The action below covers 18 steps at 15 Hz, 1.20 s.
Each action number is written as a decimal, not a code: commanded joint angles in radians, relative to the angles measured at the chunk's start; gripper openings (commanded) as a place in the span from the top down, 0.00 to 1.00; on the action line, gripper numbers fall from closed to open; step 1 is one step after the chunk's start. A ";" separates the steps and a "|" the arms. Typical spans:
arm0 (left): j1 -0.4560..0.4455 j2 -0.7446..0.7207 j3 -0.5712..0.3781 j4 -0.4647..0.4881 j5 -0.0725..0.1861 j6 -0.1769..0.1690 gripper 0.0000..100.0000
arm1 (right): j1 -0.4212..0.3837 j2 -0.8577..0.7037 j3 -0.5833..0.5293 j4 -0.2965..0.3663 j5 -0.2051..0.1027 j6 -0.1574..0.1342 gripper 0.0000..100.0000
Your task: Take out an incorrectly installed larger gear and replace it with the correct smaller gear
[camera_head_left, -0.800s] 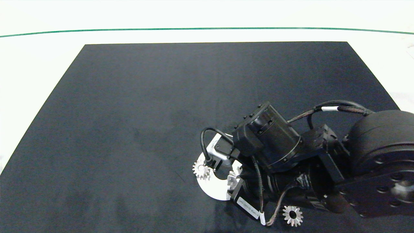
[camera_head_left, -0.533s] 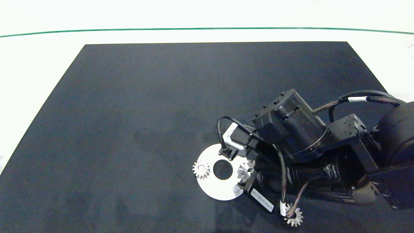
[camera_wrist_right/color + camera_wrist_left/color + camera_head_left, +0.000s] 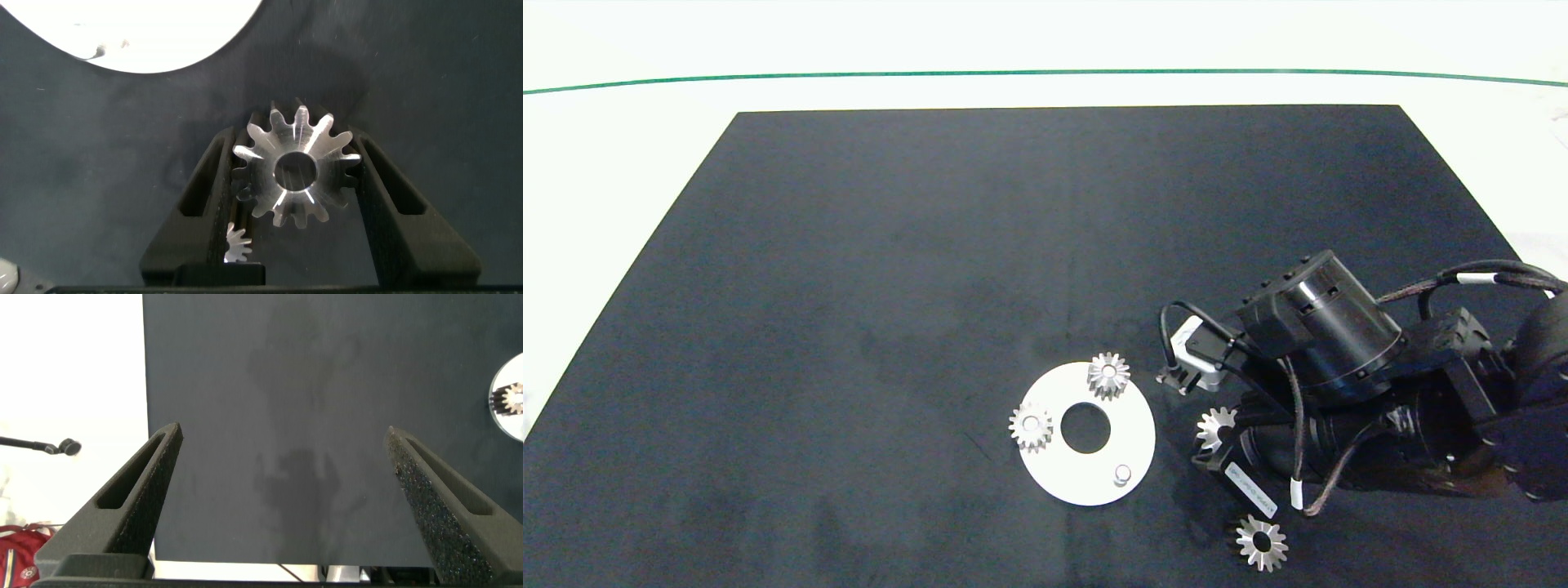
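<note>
My right gripper (image 3: 1214,434) is shut on the larger gear (image 3: 296,173), a silver gear with long teeth and a centre hole, and holds it over the dark mat just right of the white round plate (image 3: 1062,482). On the plate sit two small silver gears (image 3: 1031,427) (image 3: 1108,375) and one bare peg (image 3: 1123,474). The smaller gear (image 3: 1262,543) lies loose on the mat, nearer the front edge than the gripper. My left gripper (image 3: 282,445) is open and empty over the mat's left part, out of the head view.
The black mat (image 3: 890,286) covers most of the white table, and a green line (image 3: 849,77) runs along the far side. The right arm's body (image 3: 1380,408) fills the mat's near right corner. An edge of the plate (image 3: 508,416) shows in the left wrist view.
The right gripper has pulled back to the right from the plate, carrying the larger gear off its peg. The peg and the second small gear now show. The loose gear stayed put.
</note>
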 commanded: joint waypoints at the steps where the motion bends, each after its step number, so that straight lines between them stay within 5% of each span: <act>1: 0.000 -0.003 0.000 0.005 0.001 0.001 0.00 | -0.008 0.006 0.064 -0.062 -0.006 -0.002 0.00; 6: 0.000 -0.003 0.002 0.008 0.001 0.007 0.00 | -0.003 -0.016 0.076 -0.064 -0.008 -0.009 0.00; 12: 0.000 -0.009 0.002 0.005 0.001 0.007 0.00 | 0.152 -0.252 0.214 -0.007 -0.037 -0.014 0.00; 18: 0.000 -0.009 0.003 0.008 0.002 0.007 0.00 | 0.152 -0.208 0.285 -0.003 -0.029 0.044 0.00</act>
